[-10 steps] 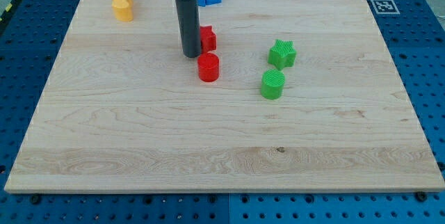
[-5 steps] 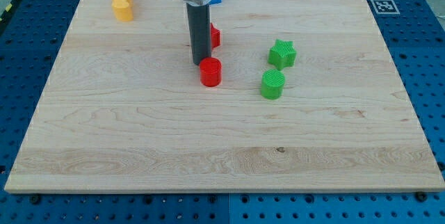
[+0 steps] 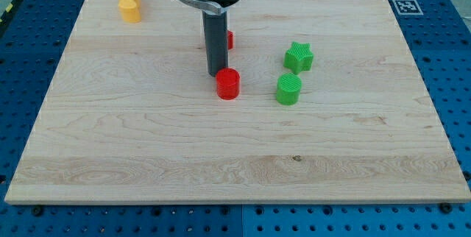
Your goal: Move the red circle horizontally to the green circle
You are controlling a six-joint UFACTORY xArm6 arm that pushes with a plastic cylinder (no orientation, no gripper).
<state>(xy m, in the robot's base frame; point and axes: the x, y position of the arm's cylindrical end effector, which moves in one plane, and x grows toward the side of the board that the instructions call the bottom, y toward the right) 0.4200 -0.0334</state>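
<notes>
The red circle [image 3: 228, 84] stands on the wooden board [image 3: 147, 141], left of the green circle [image 3: 289, 89], with a gap between them. The green circle sits slightly lower in the view than the red one. My tip [image 3: 216, 73] touches the red circle's upper-left edge, on the side away from the green circle. The dark rod rises straight up from there toward the view's top.
A green star [image 3: 299, 57] stands just above the green circle. A second red block [image 3: 229, 40] is mostly hidden behind the rod. Two yellow blocks [image 3: 129, 4] sit at the top left. The blue block is hidden behind the arm.
My tip has moved right and down the view, reaching the red circle. The red circle has slid a little to the right and downward. The blue block is now hidden behind the arm.
</notes>
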